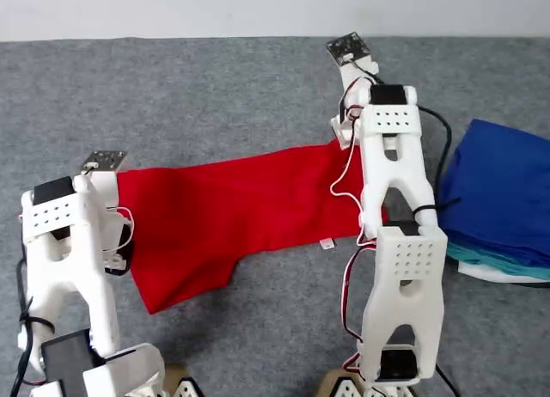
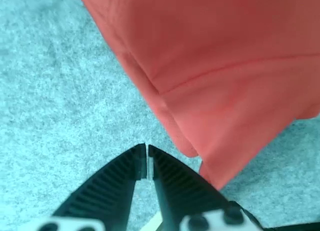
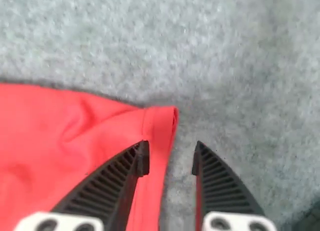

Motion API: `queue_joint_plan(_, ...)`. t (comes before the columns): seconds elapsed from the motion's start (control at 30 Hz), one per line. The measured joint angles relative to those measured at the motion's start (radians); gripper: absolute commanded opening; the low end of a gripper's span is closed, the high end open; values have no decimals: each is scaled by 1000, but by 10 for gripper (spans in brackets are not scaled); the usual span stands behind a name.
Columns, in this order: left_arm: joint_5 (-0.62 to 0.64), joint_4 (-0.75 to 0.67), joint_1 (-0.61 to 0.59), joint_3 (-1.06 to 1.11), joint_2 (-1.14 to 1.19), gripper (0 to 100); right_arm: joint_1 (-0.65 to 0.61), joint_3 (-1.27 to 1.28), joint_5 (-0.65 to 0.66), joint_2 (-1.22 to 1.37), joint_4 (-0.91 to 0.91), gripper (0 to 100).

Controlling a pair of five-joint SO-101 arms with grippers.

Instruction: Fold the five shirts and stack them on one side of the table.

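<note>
A red shirt [image 1: 232, 216] lies flat in the middle of the grey table [image 1: 172, 96]. Seen from above, it runs from about 9 o'clock across to about 2 o'clock. One loose part hangs down toward 7 o'clock. A small white tag [image 1: 326, 243] sits at its near edge.

A stack of folded shirts [image 1: 503, 208] sits at 3 o'clock, at the edge of the table. The blue shirt [image 1: 507, 186] is on top. A teal shirt [image 1: 481, 255] is under it, and a white shirt [image 1: 494, 274] is at the bottom. The stack is apart from the red shirt.

The left arm [image 1: 64, 242] stands at 8 o'clock, by the left end of the red shirt. The left gripper [image 2: 148, 152] is closed, with just a thin crack between its tips, and it holds nothing. It is over the bare table, just beside the edge of the red shirt.

The right arm [image 1: 395, 182] goes from 5 o'clock up to 1 o'clock, over the right end of the red shirt. The right gripper [image 3: 170, 151] is open at a corner of the red shirt. One of its fingers [image 3: 125, 176] is over the red cloth, and the other is over the grey table. I cannot tell if they touch the cloth.
</note>
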Motion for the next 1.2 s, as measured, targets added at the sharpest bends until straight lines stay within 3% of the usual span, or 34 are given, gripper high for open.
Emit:
queue_joint_plan(0.2,0,-17,32,-20,0,13,-55,0,17,3,25,69)
queue_joint_plan(0.4,0,-127,81,-38,5,15,-43,0,114,123,-89,69)
queue_joint_plan(0.6,-51,-196,84,-80,206,13,-8,-8,175,189,-181,69)
queue_joint_plan(0.87,-63,-147,84,-245,505,7,23,-25,192,201,-230,69)
queue_joint_plan(1.03,-68,-133,61,-267,528,7,58,-29,192,204,-250,69)
queue_joint_plan(1.2,-64,-109,72,-258,468,7,81,-137,193,209,-141,69)
